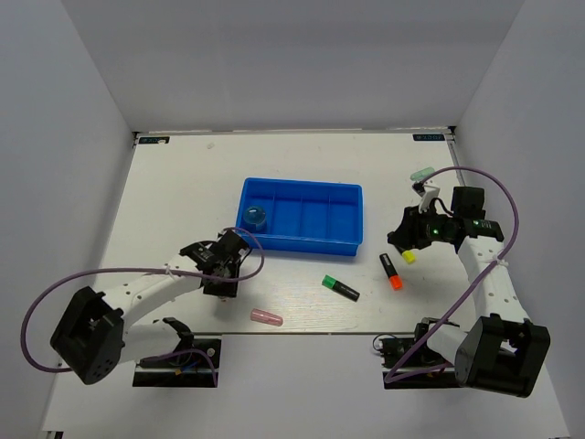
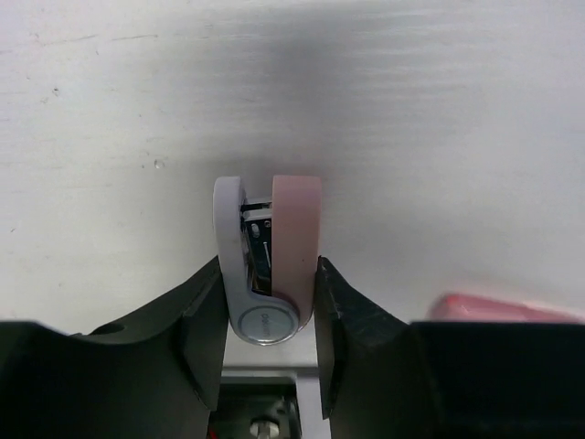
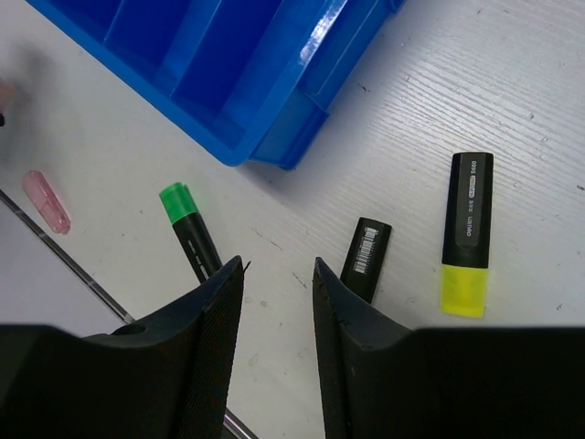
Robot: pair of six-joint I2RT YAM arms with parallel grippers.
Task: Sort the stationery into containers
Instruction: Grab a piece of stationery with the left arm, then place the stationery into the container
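Your left claw (image 2: 270,291) is clenched on the small pink-and-white piece (image 2: 297,233) over the worktop (image 1: 183,183), just off the blue tray's (image 1: 302,245) near-left corner. Next, I'd say, carry it over a compartment and let go. Its long axis runs straight out of the claw, with the rounded end toward the wrist. Your right claw (image 3: 279,274) hangs released and empty.

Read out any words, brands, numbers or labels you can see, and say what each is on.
No text can be quoted.
Yellow highlighter: white print along the black barrel, too blurred to read.
Black highlighter beside it: a barcode label, digits too small.
Pink and white piece: tiny print on its round hub, unreadable.
Far-corner stickers: too small to read.
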